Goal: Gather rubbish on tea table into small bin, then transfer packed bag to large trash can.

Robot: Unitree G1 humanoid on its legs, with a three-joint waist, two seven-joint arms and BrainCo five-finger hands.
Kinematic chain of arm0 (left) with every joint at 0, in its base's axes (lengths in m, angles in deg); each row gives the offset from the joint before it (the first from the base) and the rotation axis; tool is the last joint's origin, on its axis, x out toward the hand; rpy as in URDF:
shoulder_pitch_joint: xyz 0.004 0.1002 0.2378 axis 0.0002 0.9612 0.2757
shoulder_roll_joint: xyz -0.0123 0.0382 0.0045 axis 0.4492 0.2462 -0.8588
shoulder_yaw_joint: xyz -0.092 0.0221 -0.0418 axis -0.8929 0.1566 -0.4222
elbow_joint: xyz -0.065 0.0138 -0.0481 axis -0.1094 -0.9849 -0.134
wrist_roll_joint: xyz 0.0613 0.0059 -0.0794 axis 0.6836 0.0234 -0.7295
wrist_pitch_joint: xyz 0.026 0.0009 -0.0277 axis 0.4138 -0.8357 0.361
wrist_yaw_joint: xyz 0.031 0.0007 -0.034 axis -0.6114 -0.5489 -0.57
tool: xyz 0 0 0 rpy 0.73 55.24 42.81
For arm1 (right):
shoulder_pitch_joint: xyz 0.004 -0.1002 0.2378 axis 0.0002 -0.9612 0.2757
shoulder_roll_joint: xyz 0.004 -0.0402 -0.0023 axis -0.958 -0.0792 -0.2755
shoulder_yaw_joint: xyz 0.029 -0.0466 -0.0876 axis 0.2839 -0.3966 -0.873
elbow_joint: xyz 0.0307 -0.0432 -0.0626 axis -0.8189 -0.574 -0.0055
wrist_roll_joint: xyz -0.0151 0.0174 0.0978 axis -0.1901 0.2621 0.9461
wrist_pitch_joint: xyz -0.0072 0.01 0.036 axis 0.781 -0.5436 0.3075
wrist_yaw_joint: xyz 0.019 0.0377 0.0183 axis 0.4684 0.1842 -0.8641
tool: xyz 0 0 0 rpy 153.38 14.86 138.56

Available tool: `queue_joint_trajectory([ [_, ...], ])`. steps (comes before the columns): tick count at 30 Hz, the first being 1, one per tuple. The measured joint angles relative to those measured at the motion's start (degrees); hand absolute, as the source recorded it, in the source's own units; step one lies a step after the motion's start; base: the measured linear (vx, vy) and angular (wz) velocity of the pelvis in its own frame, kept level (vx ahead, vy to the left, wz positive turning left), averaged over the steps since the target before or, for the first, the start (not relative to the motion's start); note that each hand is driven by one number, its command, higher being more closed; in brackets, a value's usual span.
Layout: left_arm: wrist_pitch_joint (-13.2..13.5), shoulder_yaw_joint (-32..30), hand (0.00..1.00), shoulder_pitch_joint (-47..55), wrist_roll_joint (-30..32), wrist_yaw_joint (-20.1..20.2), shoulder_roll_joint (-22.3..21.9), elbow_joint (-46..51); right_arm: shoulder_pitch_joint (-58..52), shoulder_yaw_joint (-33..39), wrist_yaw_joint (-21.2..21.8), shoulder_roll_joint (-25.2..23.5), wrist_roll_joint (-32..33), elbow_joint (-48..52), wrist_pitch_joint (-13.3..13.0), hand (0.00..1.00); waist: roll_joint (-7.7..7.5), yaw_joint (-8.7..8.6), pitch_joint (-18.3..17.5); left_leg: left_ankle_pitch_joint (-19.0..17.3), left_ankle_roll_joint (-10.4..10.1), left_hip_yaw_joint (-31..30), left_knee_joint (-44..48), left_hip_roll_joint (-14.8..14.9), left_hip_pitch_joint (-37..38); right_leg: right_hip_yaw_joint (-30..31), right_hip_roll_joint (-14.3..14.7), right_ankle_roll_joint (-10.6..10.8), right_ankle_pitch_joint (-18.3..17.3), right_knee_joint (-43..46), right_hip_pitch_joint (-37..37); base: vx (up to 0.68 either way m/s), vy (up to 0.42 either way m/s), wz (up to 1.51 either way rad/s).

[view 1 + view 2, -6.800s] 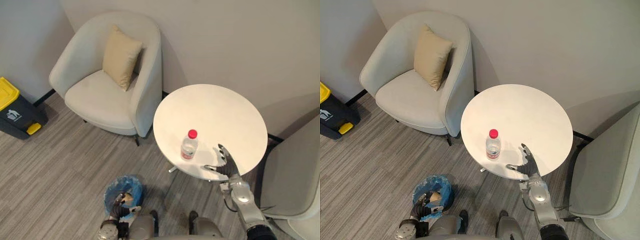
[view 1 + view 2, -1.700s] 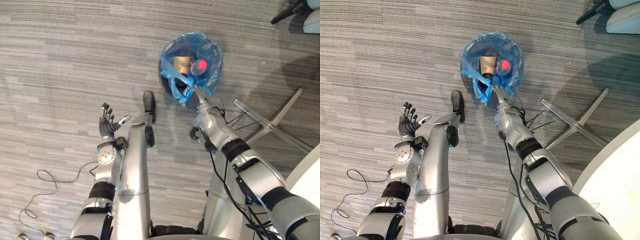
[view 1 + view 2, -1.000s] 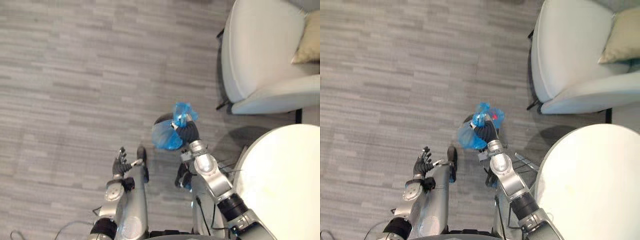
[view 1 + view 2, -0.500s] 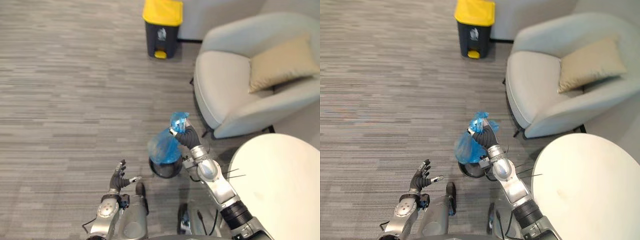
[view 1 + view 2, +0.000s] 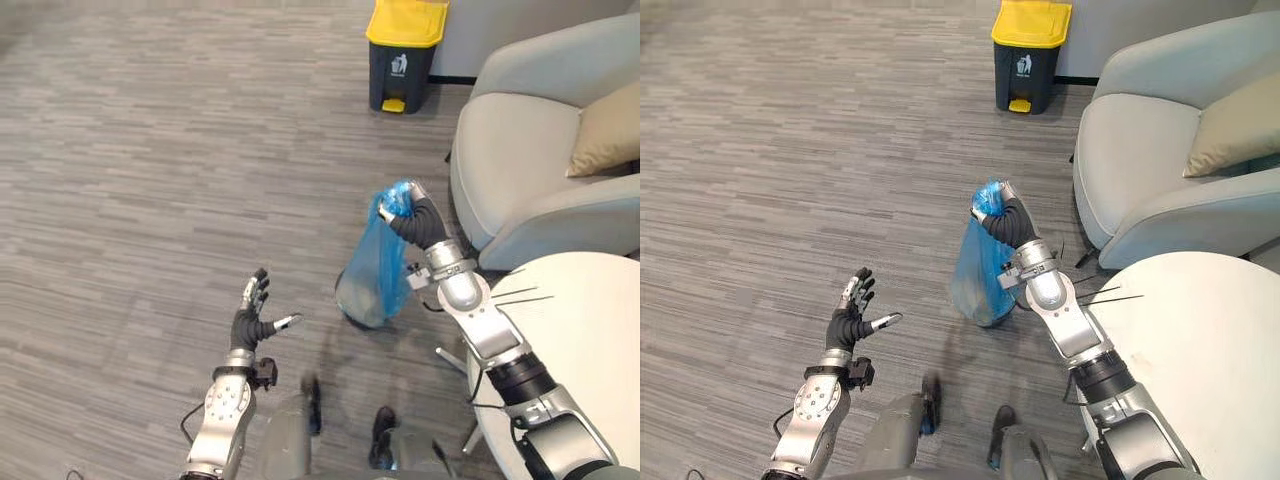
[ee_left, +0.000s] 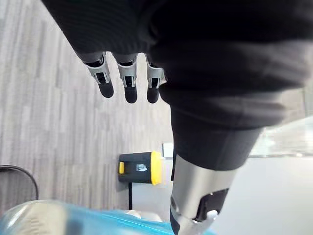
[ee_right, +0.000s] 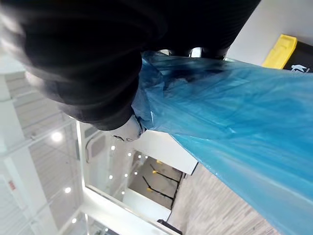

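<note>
Striped grey floor (image 5: 150, 150) | yellow-lidded bin (image 5: 405, 50) near armchair (image 5: 530, 150) | right hand (image 5: 415, 220) clenching blue bag (image 5: 370, 270) | left hand (image 5: 250, 320) splayed

Bright, even indoor light covers the grey striped floor (image 5: 140, 150); shadows are soft and faint. The translucent blue plastic bag (image 5: 375, 270) below the right hand (image 5: 415, 220) glows as light passes through. Beyond that hand, small round ceiling lamps (image 7: 57, 137) show as white glaring spots.

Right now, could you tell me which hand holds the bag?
The right hand, curled round the blue bag at its neck; the left hand is open, empty.
</note>
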Motion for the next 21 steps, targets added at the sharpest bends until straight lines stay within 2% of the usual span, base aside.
queue_joint_trajectory([
  [1, -0.01, 0.34, 0.00, -0.85, 0.49, 0.02, 0.08, 0.00, 0.00, 0.08, 0.56, 0.32, 0.06, 0.36, 0.00, 1.00, 0.16, -0.45, -0.10, -0.34, -0.53, 0.39, -2.61, 0.41, 1.47, -0.52, 0.16, 0.32, 0.67, -0.94, -0.03, -0.18, 0.119, 0.40],
  [2, -0.01, 1.25, 0.00, -2.83, 1.41, 0.02, 0.41, -0.07, -0.07, 0.24, 1.18, 0.74, 0.34, 1.14, 0.00, 1.00, 0.22, -0.70, -0.19, -0.33, -2.34, 0.25, -9.21, 0.46, 4.06, -0.79, 0.61, 0.99, 1.77, -2.63, -0.10, -0.19, 0.142, 0.29],
  [3, -0.16, 2.34, 0.00, -4.58, 2.17, 0.02, 1.58, -0.30, -0.12, 0.38, 2.19, 0.02, 0.89, 1.31, 0.06, 1.00, -1.34, -0.42, -0.55, 1.91, -2.56, 0.67, -11.88, -0.32, 4.48, -0.52, -0.03, 1.64, 3.31, -4.42, -0.13, -0.18, 0.153, 0.18],
  [6, -0.16, 4.33, 0.00, -5.93, 4.47, -0.07, 2.95, -0.28, 0.46, -0.96, 4.12, -1.83, 2.63, 4.56, -0.02, 1.00, -2.68, -0.11, -1.98, 3.17, -1.85, 1.47, -12.82, -1.96, 4.79, 1.28, -0.99, 3.01, 6.06, -6.91, 0.11, -0.09, 0.154, -0.02],
  [10, -0.31, 7.07, 0.00, -6.93, 6.00, -0.03, 3.26, -1.89, 1.77, -4.17, 5.73, -2.40, 4.58, 6.30, -0.20, 1.00, -3.09, -0.25, -3.18, 4.02, -1.38, 2.33, -14.04, -3.19, 6.21, 3.70, -1.17, 3.49, 8.63, -10.06, 1.70, -0.02, 0.103, -0.14],
  [14, -1.46, 12.05, 0.00, -9.60, 6.02, 0.29, 2.52, -6.93, 4.60, -9.00, 7.10, -4.60, 5.21, 6.19, -0.12, 1.00, -3.70, -0.27, -5.32, 4.31, -1.25, 3.27, -14.90, -3.50, 6.71, 5.92, -1.18, 3.73, 10.08, -12.00, 2.06, -0.01, 0.035, -0.12],
  [18, -1.92, 13.74, 0.00, -10.23, 6.05, 0.27, 1.38, -7.54, 6.35, -10.78, 7.80, -6.90, 6.28, 5.80, 0.16, 1.00, -4.47, -0.24, -6.22, 5.29, -1.31, 3.61, -16.11, -3.48, 7.74, 6.66, -0.98, 3.48, 10.64, -12.39, 2.33, -0.03, 0.006, -0.07],
  [21, -2.11, 13.66, 0.00, -11.68, 7.54, -0.34, 0.73, -9.96, 7.53, -15.30, 8.20, -7.68, 6.83, 4.87, 0.81, 1.00, -4.64, -0.24, -6.66, 5.55, -1.32, 3.57, -16.98, -3.38, 8.93, 7.33, -0.46, 3.48, 10.63, -12.46, 3.29, -0.05, -0.008, -0.01],
])
